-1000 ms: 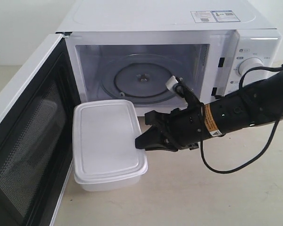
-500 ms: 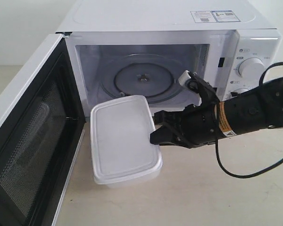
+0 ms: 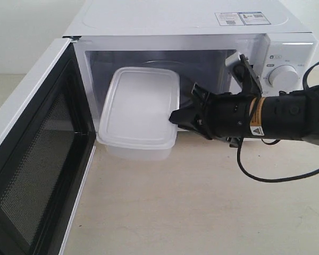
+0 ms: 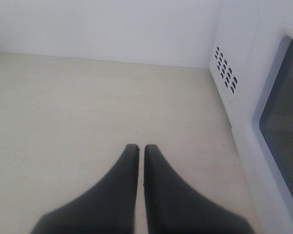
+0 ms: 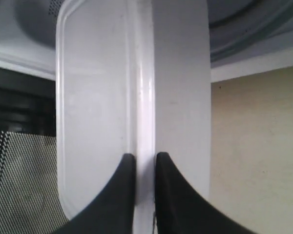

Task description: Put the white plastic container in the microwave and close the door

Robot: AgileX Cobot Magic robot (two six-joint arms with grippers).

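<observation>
While the right claw (image 3: 175, 117) pinches the white plastic container (image 3: 141, 106) by its rim, it sits half inside the microwave (image 3: 175, 21), hiding most of the turntable (image 5: 249, 29); the door (image 3: 32, 159) stands wide. The left claw (image 4: 137, 147) is closed, empty.
</observation>
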